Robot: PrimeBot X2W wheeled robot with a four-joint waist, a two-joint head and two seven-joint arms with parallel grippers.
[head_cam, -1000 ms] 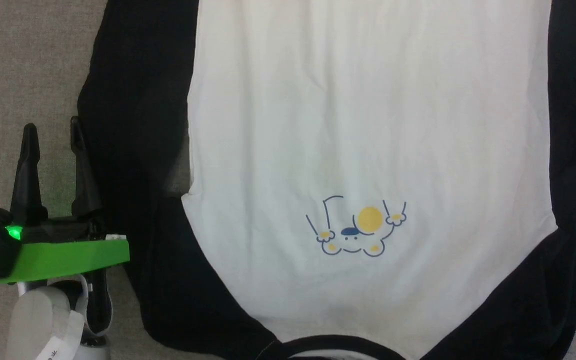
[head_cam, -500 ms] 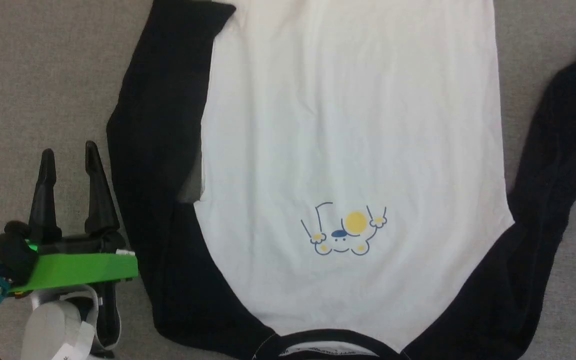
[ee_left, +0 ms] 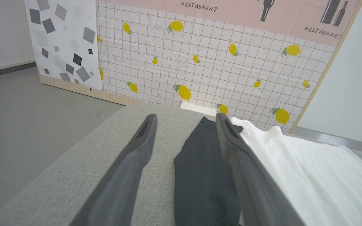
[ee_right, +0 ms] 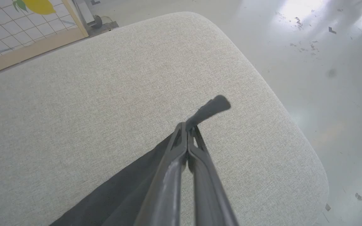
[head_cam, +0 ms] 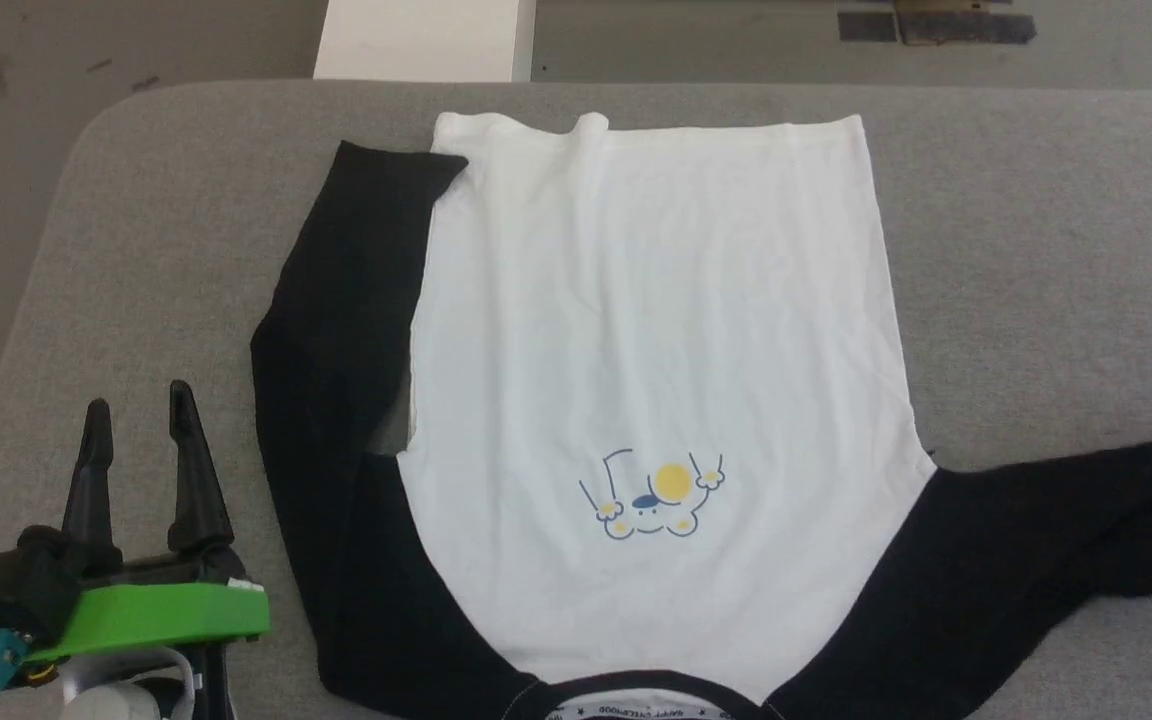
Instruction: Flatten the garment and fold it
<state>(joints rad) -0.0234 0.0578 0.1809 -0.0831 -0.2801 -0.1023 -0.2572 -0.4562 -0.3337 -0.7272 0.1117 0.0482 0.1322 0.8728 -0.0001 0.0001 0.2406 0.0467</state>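
**Shirt** (head_cam: 656, 330): white body with black sleeves, lying flat and print side up on the grey bench (head_cam: 1036, 250). The collar (head_cam: 636, 683) is sitting at the near edge and the hem is pointing away.

**Left pincer** (head_cam: 138, 395): released, fingers standing apart and gripping nothing. It is sitting over bare bench just beside the black sleeve (head_cam: 326, 400) that is lying along the shirt's left side. In the left wrist view that sleeve is showing between the two fingers.

**Right pincer** (ee_right: 187, 127): clenched, grasping the end of the other black sleeve (ee_right: 118, 197), with a small tab of dark cloth sticking out past the tips. This sleeve is stretching sideways from the body toward the bench's right rounded corner.
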